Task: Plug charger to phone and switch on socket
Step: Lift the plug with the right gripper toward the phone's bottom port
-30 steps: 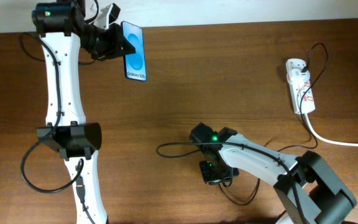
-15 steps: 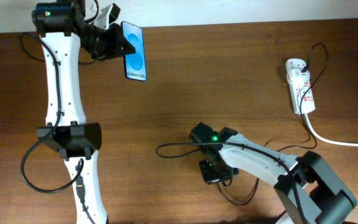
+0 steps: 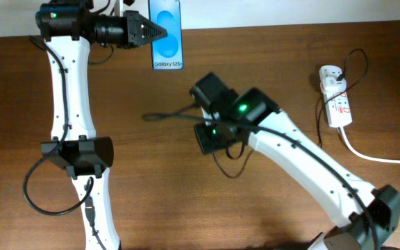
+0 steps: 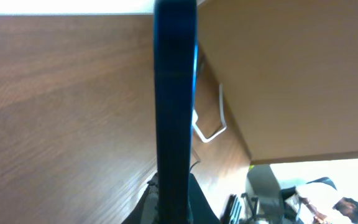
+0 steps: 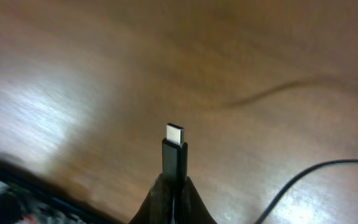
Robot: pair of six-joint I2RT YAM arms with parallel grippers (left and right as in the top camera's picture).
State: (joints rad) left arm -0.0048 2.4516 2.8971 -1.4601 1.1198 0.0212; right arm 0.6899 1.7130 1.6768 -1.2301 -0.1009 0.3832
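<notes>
phone [image 4: 174, 93]: slim glossy slab (edge-on) | charger [image 5: 174, 155]: matte black, metal tip

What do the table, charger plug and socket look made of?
Table: wood or wood-look laminate, semi-gloss; grain and glare show.
Charger plug: matte black plastic body, bright metal tip.
Socket: white plastic by its look; finish too small to tell.
</notes>
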